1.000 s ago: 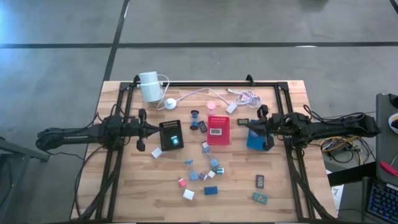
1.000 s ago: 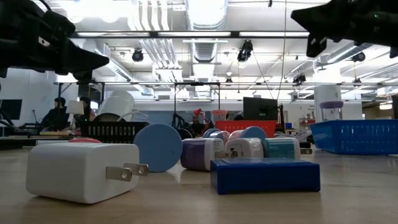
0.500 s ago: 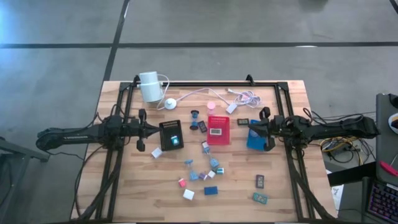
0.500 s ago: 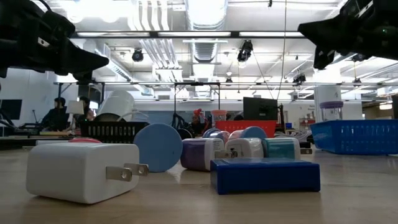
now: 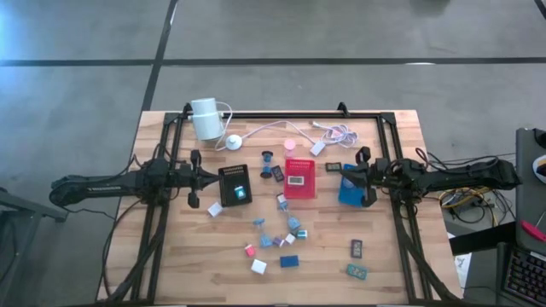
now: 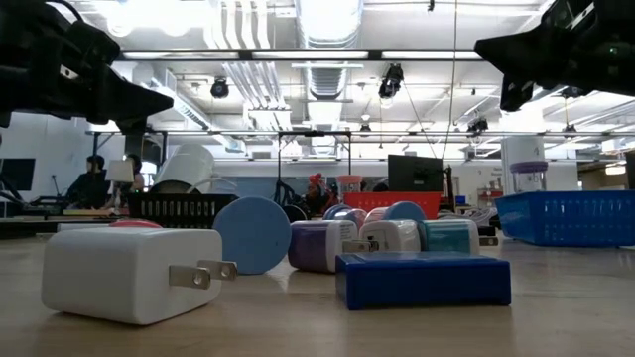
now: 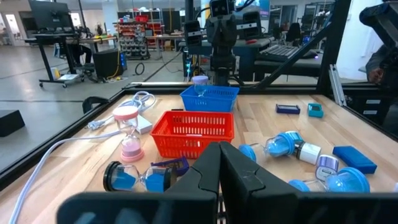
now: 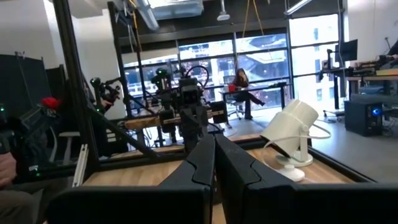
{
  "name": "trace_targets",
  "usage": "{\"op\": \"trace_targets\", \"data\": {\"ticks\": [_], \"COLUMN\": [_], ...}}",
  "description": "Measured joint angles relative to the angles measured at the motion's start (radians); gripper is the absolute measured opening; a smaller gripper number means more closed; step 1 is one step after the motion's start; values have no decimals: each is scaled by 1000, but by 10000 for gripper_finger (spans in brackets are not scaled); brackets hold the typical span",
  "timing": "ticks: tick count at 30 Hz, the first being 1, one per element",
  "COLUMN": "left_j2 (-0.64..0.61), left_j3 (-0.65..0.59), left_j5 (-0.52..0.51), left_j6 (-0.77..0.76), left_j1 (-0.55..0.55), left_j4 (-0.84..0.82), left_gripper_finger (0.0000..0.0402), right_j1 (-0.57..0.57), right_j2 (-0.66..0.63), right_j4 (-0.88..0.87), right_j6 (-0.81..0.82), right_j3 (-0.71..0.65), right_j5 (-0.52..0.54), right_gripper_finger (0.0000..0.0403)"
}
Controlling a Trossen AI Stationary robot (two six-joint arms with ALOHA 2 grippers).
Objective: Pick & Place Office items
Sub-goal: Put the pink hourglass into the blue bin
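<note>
blue tray [image 6: 571,218] cut off at edge, small dark clips [image 5: 357,259] indistinct

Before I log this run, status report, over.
Left gripper and right gripper: fingers shut, empty, raised. Small pastel office items scattered mid-table, untouched. Nothing in the way.

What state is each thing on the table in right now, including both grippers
Left gripper: shut, empty, raised.
Right gripper: shut, empty, raised.
Black tray: holds one blue piece.
Red tray: holds one item.
Blue tray: contents hidden.
Hourglasses: blue ones lying down, pink one upright.
White charger: prongs out.
</note>
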Motion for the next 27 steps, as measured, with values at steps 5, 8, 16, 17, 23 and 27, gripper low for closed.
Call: {"op": "trace_targets", "data": {"ticks": [5, 8, 16, 17, 23, 27], "left_j2": [0, 0, 0, 0, 0, 0], "left_j3": [0, 0, 0, 0, 0, 0], "left_j5": [0, 0, -8, -8, -21, -33], "left_j6": [0, 0, 0, 0, 0, 0], "left_j1": [0, 0, 0, 0, 0, 0], "left_j4": [0, 0, 0, 0, 2, 4], "left_gripper_finger": [11, 10, 13, 13, 12, 12], "right_j1": [0, -1, 0, 0, 0, -2], "right_j2": [0, 0, 19, 29, 146, 277], "right_j4": [0, -1, -25, -32, -312, -566], "right_j6": [4, 4, 36, 46, 65, 48], "right_j3": [0, 0, 1, 6, 208, 408], "right_j5": [56, 78, 183, 194, 302, 340], "right_gripper_finger": [8, 8, 8, 8, 9, 18]}}
